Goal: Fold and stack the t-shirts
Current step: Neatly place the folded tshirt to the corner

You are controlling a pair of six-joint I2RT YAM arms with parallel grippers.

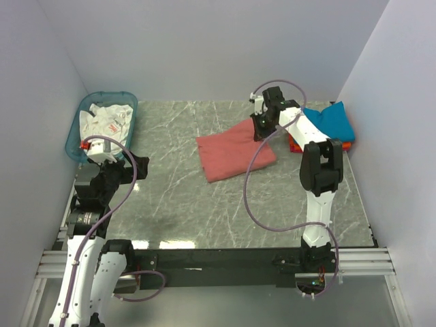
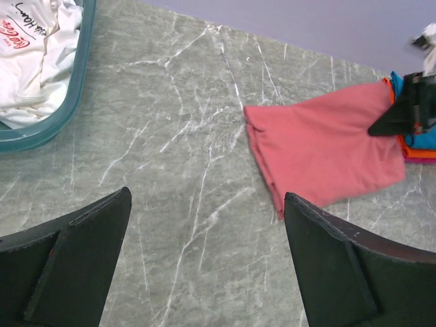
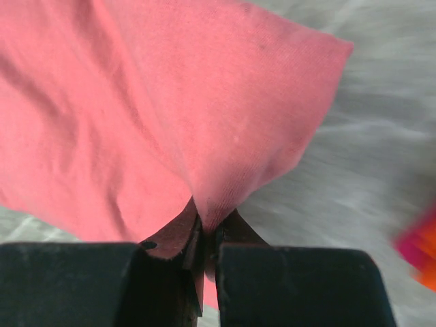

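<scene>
Along the near edge a metal rail (image 1: pixel 357 259) carries the two arm bases. Beyond it lies the counter (image 1: pixel 204 211), a grey-green stone-patterned slab with pale veins and a soft sheen near the front. Close to the left edge, the left tool (image 2: pixel 208 197) hangs above bare stone with its fingers spread wide, gripping nothing. Past the middle, toward the far right, the red shirt (image 1: pixel 235 150) lies folded in a rough rectangle. The right tool (image 3: pixel 204 235) is pinched tight on its far right corner, the cloth gathered up between the fingers. In the far right corner a teal shirt (image 1: pixel 330 121) sits on an orange shirt (image 1: pixel 294 144), just beside the red one. The far left corner holds a see-through teal basket (image 1: pixel 75 139) with crumpled white cloth (image 1: pixel 102 122) inside. Plain pale walls (image 1: pixel 204 48) close in the left, right and far sides.
</scene>
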